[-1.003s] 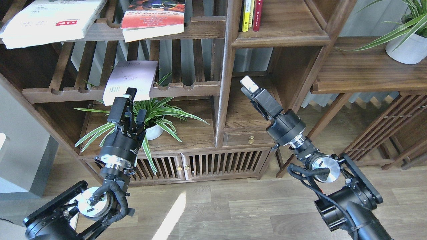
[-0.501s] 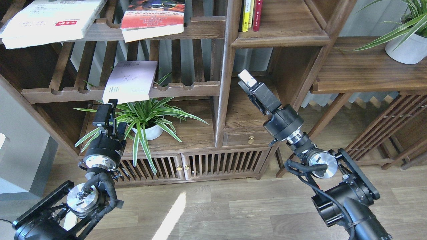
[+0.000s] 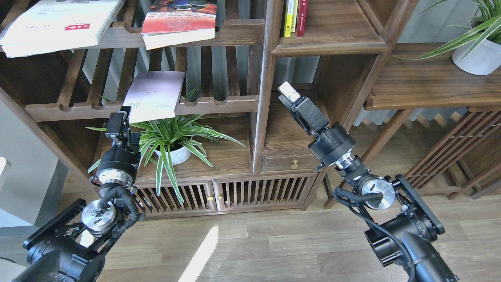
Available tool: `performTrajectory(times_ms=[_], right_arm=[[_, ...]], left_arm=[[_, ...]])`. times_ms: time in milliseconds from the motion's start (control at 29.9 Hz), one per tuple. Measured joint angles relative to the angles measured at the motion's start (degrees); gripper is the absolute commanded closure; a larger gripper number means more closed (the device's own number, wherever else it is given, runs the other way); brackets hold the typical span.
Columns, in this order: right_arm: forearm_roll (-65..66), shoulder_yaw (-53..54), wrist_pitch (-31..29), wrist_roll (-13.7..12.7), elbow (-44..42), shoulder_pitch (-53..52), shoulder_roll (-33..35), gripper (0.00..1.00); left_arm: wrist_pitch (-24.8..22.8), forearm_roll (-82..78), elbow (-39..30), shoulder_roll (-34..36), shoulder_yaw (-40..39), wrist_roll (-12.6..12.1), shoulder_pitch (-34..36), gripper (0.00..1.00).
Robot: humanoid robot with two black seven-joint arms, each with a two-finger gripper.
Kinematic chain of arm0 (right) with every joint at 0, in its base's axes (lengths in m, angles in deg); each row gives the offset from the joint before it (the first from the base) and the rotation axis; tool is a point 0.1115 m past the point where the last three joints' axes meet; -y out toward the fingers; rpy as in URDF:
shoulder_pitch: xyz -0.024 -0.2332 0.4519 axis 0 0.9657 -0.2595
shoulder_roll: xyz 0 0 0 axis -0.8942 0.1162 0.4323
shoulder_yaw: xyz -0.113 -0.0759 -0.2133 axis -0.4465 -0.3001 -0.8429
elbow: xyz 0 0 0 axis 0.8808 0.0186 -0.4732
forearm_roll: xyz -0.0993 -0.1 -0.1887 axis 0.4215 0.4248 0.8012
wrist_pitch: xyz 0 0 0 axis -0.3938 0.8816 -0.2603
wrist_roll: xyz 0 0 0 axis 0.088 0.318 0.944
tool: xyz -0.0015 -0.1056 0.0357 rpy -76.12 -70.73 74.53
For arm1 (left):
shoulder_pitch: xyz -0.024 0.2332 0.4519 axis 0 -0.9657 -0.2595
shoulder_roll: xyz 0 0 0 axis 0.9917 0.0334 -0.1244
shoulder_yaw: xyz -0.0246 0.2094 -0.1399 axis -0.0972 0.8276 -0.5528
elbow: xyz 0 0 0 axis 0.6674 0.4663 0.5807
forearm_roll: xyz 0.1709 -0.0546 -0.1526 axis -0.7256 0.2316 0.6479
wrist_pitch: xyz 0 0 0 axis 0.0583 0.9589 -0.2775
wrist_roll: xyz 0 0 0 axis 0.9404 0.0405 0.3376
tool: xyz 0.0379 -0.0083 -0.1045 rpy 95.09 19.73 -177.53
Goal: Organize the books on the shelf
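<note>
The left gripper [image 3: 117,119] is being held raised just below the front rail of the lower slatted rack [image 3: 219,103], near the bottom left corner of the thin pale lilac-white book [image 3: 154,94]. Its fingers are seen edge-on and dark, so whether they are spread or pressed together cannot be told; nothing is seen being pinched between them. The right gripper [image 3: 291,94] is being held up in front of the open compartment above the small drawer [image 3: 291,162]; one pale finger pad is being shown toward the camera, and its state cannot be told either.

The lilac-white book is being carried by the lower slatted rack, lying tilted with its bottom edge hanging over the notched rail. Below it, a spider plant in a white pot [image 3: 176,154] is being held on the wide board above the slatted cabinet doors.

On the upper slatted rack [image 3: 238,33], two books are being kept flat: the large white book with red characters [image 3: 58,25] at the left and the red-orange book [image 3: 180,21] beside it, both overhanging the rail.

In the narrow solid-plank shelf [image 3: 336,39] at the upper right of the bookcase, the slim yellow books [image 3: 289,17] and a slim red book [image 3: 302,17] are being stored upright against the left post, touching one another.

On the low side table [image 3: 422,86] at the right, a second potted plant [image 3: 475,51] is being displayed.
</note>
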Motion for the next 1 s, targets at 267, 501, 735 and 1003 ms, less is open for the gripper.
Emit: performTrajectory(times_ms=[267,501,735,1003], right_arm=[[0.01,-0.07,0.00,0.00,0.00,0.00,-0.01,0.01],[0.01,-0.09,0.00,0.00,0.00,0.00,0.06,0.01],[0.01,-0.09,0.00,0.00,-0.04,0.00,0.04,0.01],[0.01,-0.09,0.00,0.00,-0.26,0.08,-0.04,0.01]], left_arm=[[0.15,-0.01,6.82,-4.01,0.61,-0.41,2.84,0.02],[0.16,-0.07,12.52,-6.51,0.62,-0.70,6.32,0.02],[0.16,-0.03,15.98,-7.03,0.53,-2.94,8.75,0.02],[0.09,0.36,19.77,-7.94,0.11,-4.84,11.48,0.02]])
